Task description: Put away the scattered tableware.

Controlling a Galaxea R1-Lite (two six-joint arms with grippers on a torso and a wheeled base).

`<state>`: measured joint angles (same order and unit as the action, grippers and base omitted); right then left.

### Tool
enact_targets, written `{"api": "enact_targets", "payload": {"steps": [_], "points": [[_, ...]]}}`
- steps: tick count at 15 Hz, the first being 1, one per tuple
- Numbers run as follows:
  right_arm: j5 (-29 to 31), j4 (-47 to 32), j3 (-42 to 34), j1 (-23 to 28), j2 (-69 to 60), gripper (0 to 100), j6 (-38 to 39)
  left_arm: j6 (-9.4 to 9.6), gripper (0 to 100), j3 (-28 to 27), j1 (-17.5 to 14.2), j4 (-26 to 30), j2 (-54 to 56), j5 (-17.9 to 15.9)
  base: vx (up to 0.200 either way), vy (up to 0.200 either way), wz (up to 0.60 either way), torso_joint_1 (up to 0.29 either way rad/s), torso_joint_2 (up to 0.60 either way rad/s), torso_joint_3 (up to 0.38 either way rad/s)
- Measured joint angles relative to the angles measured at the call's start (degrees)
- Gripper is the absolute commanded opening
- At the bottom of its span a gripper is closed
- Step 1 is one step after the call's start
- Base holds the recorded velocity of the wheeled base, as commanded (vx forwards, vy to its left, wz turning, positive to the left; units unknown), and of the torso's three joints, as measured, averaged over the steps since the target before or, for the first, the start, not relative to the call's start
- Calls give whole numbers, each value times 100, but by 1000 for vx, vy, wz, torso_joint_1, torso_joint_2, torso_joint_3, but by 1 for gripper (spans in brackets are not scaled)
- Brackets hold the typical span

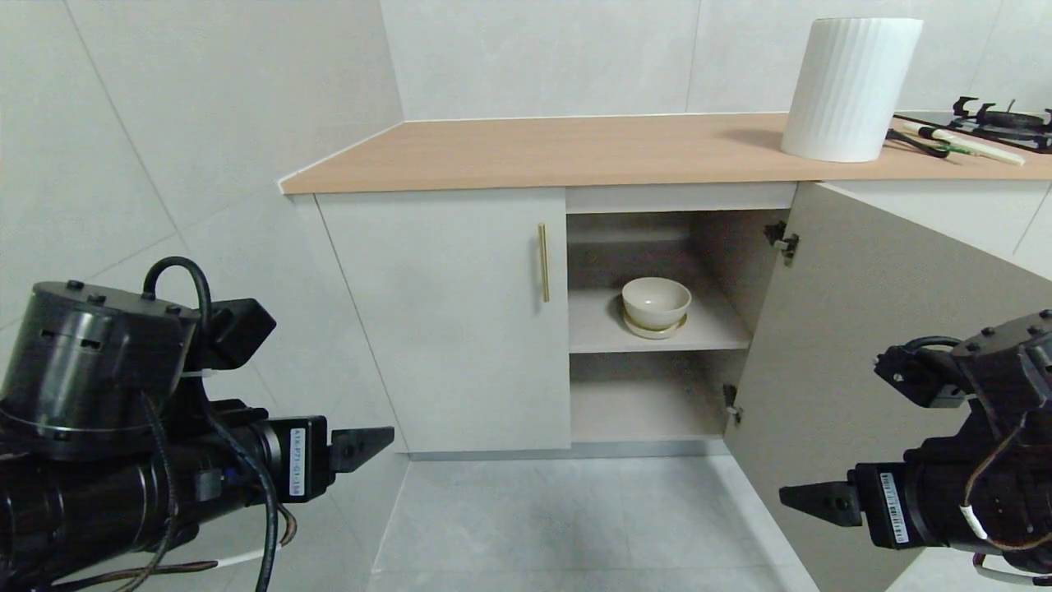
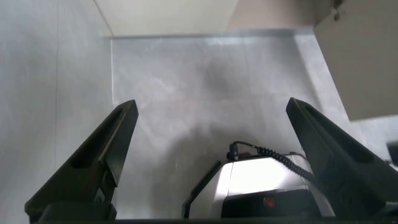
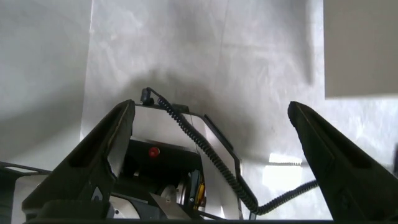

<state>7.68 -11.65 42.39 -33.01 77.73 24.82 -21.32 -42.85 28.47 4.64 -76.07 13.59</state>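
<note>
A cream bowl (image 1: 655,302) sits on a small plate (image 1: 653,330) on the middle shelf (image 1: 707,333) of the open cabinet. Long utensils (image 1: 957,143) with pale and dark handles lie on the wooden counter (image 1: 534,152) at the far right. My left gripper (image 1: 366,448) hangs low at the left, well short of the cabinet. In the left wrist view it (image 2: 211,109) is open over the floor, holding nothing. My right gripper (image 1: 809,500) hangs low at the right, in front of the open door (image 1: 863,329). The right wrist view shows it (image 3: 211,107) open, nothing between its fingers.
A tall white ribbed cylinder (image 1: 851,86) stands on the counter beside a black stove grate (image 1: 1003,119). The cabinet's left door (image 1: 448,321) is closed, with a gold handle (image 1: 543,263). The bottom shelf (image 1: 641,411) is bare. Grey tiled floor (image 1: 559,518) lies between the arms.
</note>
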Motion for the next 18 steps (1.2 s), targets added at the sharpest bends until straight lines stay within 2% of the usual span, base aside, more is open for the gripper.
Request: {"api": "enact_targets", "payload": {"steps": [15, 18], "points": [[48, -158, 4, 0, -171, 100, -35, 22, 100, 22, 0, -9, -11, 0, 0, 0, 0, 0, 0, 0], [154, -556, 69, 27, -330, 100, -251, 99, 100, 27, 0, 0, -20, 11, 0, -200, 0, 1, 2, 9]]}}
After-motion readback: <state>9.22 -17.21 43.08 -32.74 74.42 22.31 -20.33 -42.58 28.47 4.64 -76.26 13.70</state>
